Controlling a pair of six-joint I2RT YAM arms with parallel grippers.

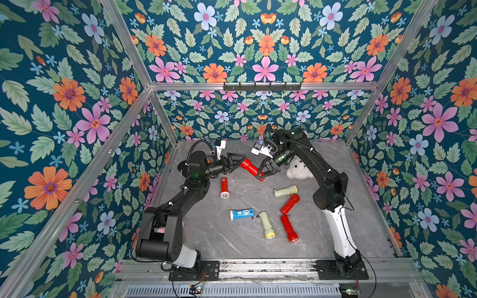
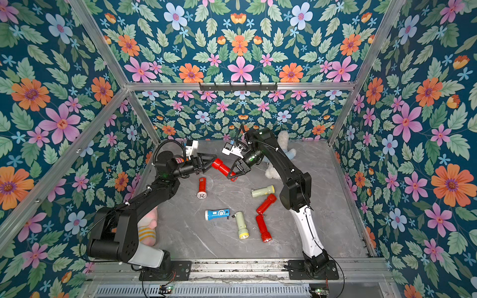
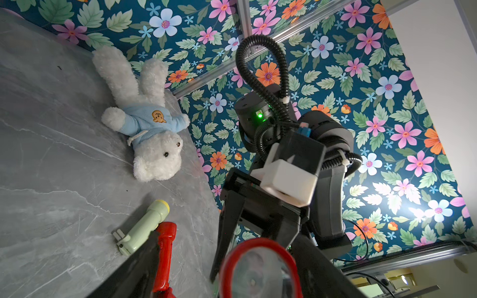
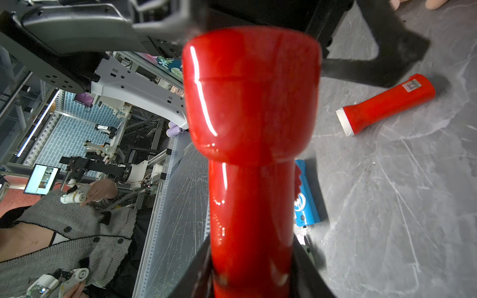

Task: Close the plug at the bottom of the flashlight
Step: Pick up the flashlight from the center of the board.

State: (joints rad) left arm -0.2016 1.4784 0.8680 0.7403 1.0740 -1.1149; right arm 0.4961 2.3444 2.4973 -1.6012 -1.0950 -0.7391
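Task thing: the red flashlight (image 1: pixel 249 167) is up off the marble table (image 1: pixel 322 232), slanting between my two tools towards the back of the table.
Right tool: my right gripper (image 1: pixel 261 176) is closed partway around the flashlight's slim handle, near its bottom end, and carries it.
Left tool: my left gripper (image 1: pixel 241 162) has its jaws wide on either side of the flared head. I cannot tell whether they press on it or only flank it.
Why held so: I judge that one tool is to steady each end so the body cannot swing or twist when the bottom end gets pushed.
Plug: a small red piece (image 1: pixel 262 179) pokes out past my right fingers. I take it for the plug, but I cannot tell whether it is shut.
Left arm pose: it reaches forward from its base with the elbow bent and the wrist turned inward, the tool pointing across the table at the lens (image 3: pixel 258 273).
Right arm pose: its elbow is raised, the forearm slopes down towards the centre, and the tool is angled down at the table.
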